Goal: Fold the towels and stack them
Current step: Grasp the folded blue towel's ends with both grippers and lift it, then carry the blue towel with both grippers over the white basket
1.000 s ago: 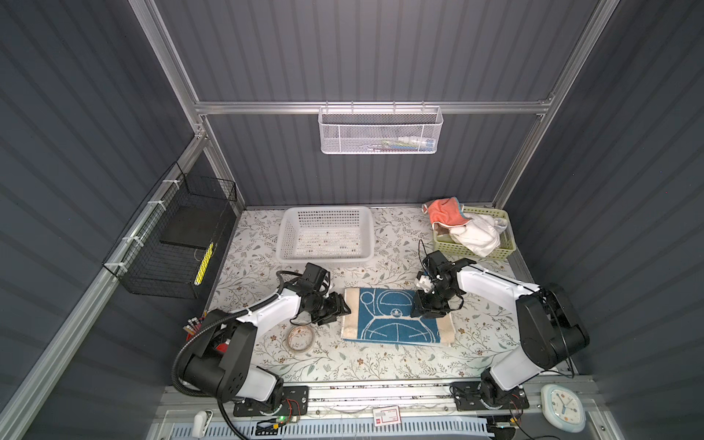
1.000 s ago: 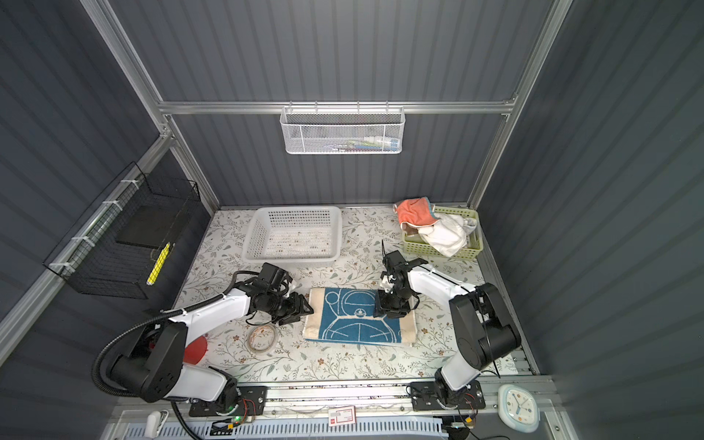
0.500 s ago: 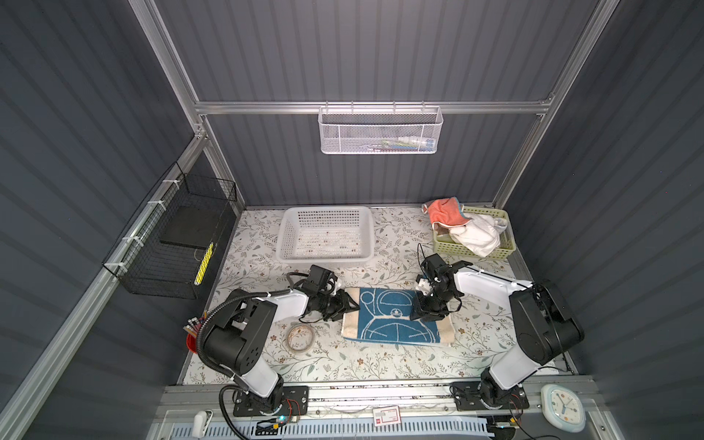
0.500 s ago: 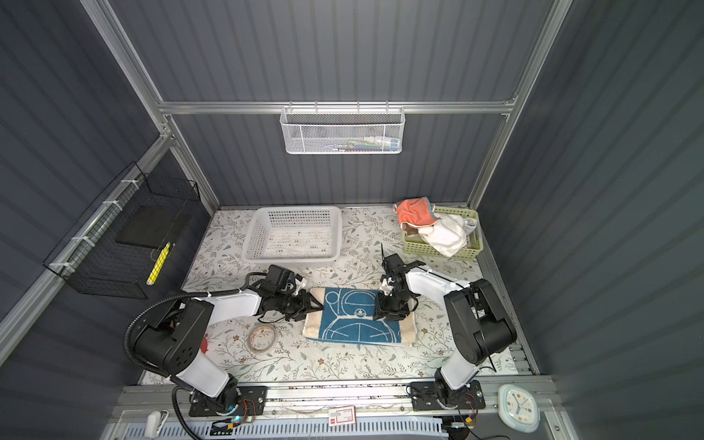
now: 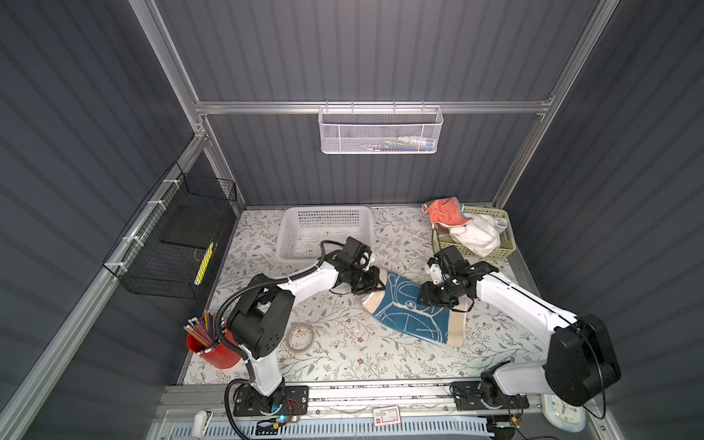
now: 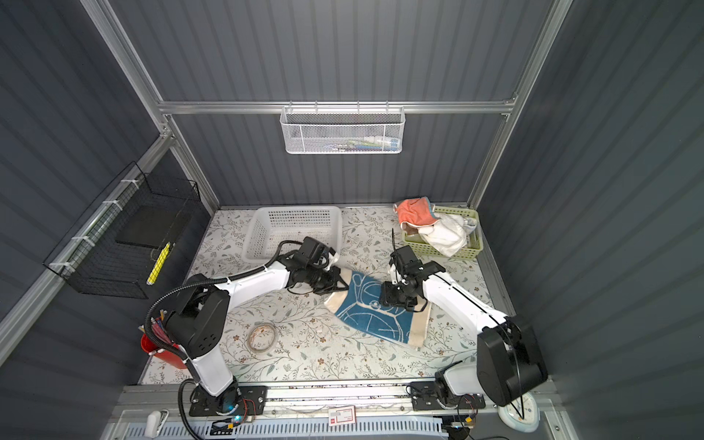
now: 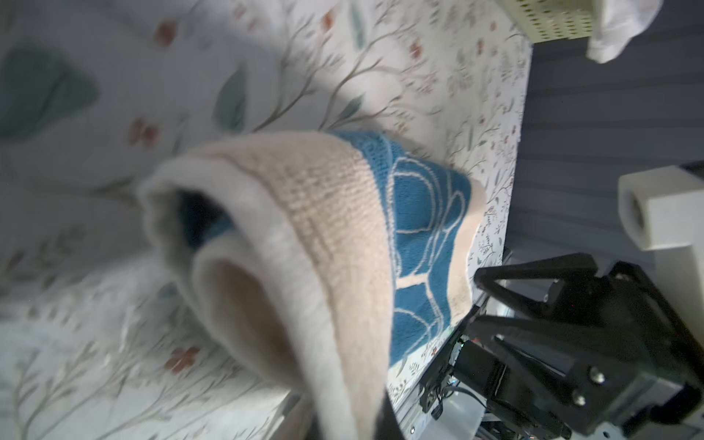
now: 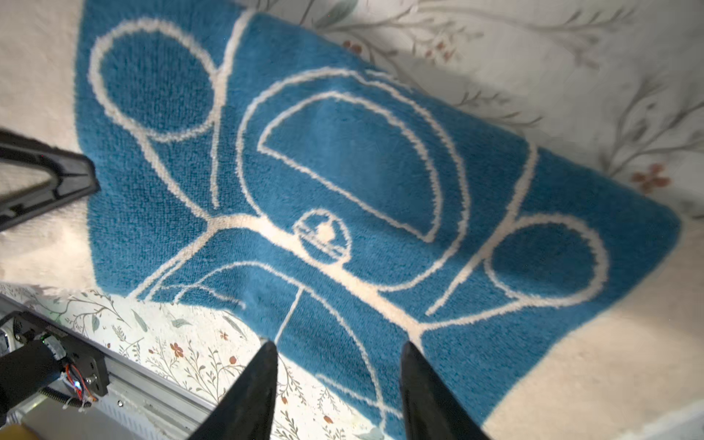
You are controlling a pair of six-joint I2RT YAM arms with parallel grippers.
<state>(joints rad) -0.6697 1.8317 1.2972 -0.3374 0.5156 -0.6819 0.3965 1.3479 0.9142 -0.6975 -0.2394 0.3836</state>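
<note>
The blue towel (image 5: 413, 318) (image 6: 375, 316), with its cream border and white line drawing, lies askew at the table's middle. Its left end is raised off the table. My left gripper (image 5: 375, 285) (image 6: 337, 286) is shut on that cream left border; in the left wrist view the border (image 7: 343, 213) runs down into the gripper (image 7: 358, 423). My right gripper (image 5: 434, 299) (image 6: 396, 299) (image 8: 337, 358) stands open over the towel's right part (image 8: 343, 171), nothing between its fingertips (image 8: 266, 358). A coral-orange towel (image 5: 444, 211) and a white towel (image 5: 478, 234) sit bunched in the green basket (image 5: 508, 244).
A white plastic basket (image 5: 289, 244) stands behind the left arm. A tape roll (image 5: 300, 337) and a red cup of pencils (image 5: 213, 348) sit front left. A black wire basket (image 5: 179, 244) hangs on the left wall and a white mesh basket (image 5: 381, 129) on the back rail.
My left gripper closed on the blue towel's left border and lifted it, so the towel now lies skewed with that end raised. The right gripper stayed open over the towel.
</note>
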